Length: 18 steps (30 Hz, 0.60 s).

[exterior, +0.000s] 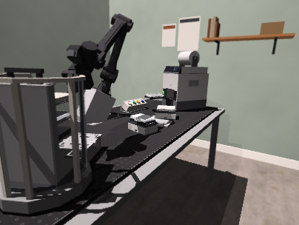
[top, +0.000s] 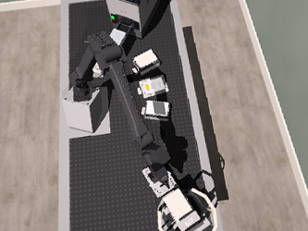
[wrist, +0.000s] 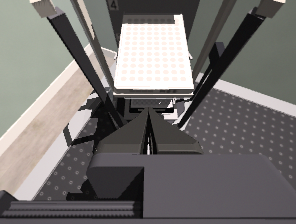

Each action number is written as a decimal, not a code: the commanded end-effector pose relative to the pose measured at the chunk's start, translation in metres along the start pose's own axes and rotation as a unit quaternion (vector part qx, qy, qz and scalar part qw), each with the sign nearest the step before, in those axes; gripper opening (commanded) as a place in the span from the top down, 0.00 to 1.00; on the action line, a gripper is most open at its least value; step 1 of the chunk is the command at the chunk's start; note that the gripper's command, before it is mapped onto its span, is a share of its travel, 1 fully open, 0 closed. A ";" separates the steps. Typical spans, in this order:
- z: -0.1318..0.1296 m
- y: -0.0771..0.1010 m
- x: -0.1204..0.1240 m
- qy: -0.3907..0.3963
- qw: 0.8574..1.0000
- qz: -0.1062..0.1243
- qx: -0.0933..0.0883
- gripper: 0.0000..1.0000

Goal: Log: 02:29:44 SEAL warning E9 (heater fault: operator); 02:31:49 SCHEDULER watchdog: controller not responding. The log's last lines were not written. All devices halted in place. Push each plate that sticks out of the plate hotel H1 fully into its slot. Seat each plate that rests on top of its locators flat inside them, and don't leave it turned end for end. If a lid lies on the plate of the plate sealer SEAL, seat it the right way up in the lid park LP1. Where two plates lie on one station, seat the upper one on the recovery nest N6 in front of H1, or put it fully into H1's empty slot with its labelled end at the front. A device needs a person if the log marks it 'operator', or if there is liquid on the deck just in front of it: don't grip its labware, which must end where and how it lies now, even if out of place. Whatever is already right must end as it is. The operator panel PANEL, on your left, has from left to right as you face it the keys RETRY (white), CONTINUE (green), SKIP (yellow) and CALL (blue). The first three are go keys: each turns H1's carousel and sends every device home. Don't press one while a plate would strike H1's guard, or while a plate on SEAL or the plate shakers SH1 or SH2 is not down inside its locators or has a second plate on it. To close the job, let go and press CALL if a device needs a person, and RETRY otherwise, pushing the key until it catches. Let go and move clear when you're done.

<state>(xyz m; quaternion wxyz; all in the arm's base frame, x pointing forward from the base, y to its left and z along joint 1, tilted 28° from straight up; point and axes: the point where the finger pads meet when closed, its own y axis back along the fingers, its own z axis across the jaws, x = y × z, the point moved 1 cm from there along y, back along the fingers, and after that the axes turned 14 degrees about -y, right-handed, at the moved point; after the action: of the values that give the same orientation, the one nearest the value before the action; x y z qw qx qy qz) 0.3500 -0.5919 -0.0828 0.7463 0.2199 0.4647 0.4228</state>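
My gripper [wrist: 148, 112] is shut and empty, its closed fingertips pointing at the near end of a white well plate [wrist: 152, 57]. The plate lies in a slot of the plate hotel H1 [top: 186, 221], between the dark guard posts. The tips are right at the plate's front edge; I cannot tell if they touch. From above, the arm reaches down the deck to the hotel, with the gripper [top: 165, 182] over the recovery nest N6 [top: 157, 183]. The hotel also shows at the left in the side view [exterior: 37, 140].
The sealer SEAL [top: 133, 0] stands at the far end with a plate [top: 117, 36] on its tray. Three stations with plates lie in a row [top: 147, 59] [top: 153, 87] [top: 157, 108]; the middle one shows a yellow spot. The key panel [exterior: 135, 104] sits beyond the arm's base block [top: 84, 108].
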 end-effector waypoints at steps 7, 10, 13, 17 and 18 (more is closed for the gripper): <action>-0.003 -0.016 -0.033 -0.002 1.000 -0.016 -0.001 1.00; -0.003 -0.020 -0.035 -0.002 1.000 -0.016 -0.001 1.00; -0.003 -0.021 -0.036 -0.003 1.000 -0.017 -0.001 1.00; -0.003 -0.021 -0.035 -0.002 1.000 -0.017 -0.002 1.00; -0.003 -0.021 -0.035 -0.002 1.000 -0.017 -0.002 1.00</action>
<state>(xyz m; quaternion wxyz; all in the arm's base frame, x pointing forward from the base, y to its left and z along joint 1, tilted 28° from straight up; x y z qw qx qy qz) 0.3561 -0.6063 -0.0869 0.7473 0.2187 0.4644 0.4220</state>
